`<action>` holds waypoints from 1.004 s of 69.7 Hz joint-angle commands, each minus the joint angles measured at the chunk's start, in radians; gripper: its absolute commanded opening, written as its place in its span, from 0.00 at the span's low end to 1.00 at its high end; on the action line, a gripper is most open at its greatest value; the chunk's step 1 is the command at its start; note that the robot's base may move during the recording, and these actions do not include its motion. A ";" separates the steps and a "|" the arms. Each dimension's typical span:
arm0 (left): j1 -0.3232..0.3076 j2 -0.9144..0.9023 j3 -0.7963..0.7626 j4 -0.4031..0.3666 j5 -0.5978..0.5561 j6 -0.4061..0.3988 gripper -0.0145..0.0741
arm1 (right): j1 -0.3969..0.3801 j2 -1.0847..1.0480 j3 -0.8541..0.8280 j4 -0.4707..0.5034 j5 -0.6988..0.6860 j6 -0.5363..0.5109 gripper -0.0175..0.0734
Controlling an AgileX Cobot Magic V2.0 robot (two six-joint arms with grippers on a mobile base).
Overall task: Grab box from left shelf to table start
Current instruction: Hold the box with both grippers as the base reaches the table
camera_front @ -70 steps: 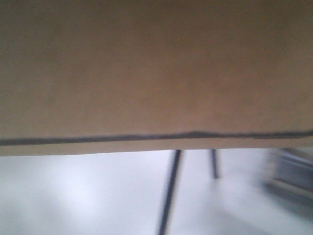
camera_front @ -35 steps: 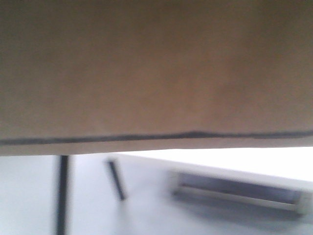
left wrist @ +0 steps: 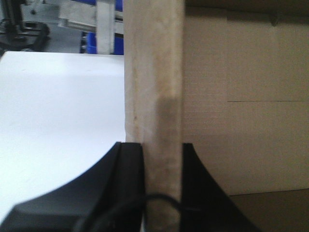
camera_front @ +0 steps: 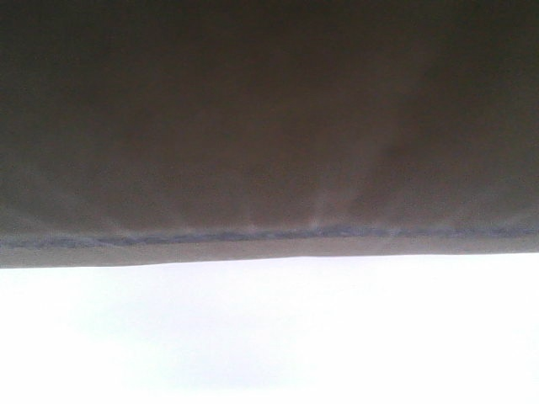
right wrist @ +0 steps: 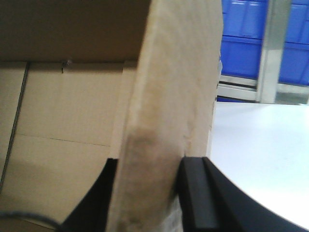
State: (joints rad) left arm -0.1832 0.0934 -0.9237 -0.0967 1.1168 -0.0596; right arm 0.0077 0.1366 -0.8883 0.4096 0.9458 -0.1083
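The box, brown corrugated cardboard, fills the upper part of the front view, with its lower edge above the white table. My left gripper is shut on an upright cardboard wall of the box, one black finger on each side. My right gripper is likewise shut on the opposite wall of the box. The box's inside shows beside each wall. The table lies just outside the box in both wrist views. The left shelf is partly in view.
A metal rack with blue bins and a silver upright stands beyond the table on the right side. More blue bins and a metal frame show past the far edge on the left, near dark equipment.
Below the box, the floor with black legs and a long tray slid leftward out of sight. A bright white table surface now fills that space, and the box looks darker.
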 commanded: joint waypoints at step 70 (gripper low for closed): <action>-0.002 0.017 0.410 -0.102 -0.179 -0.006 0.06 | -0.001 0.024 -0.031 0.031 -0.143 0.000 0.26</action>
State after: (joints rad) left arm -0.1832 0.0934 -0.5135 -0.1958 0.8790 -0.0692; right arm 0.0054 0.1481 -0.8916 0.4112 0.8930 -0.1066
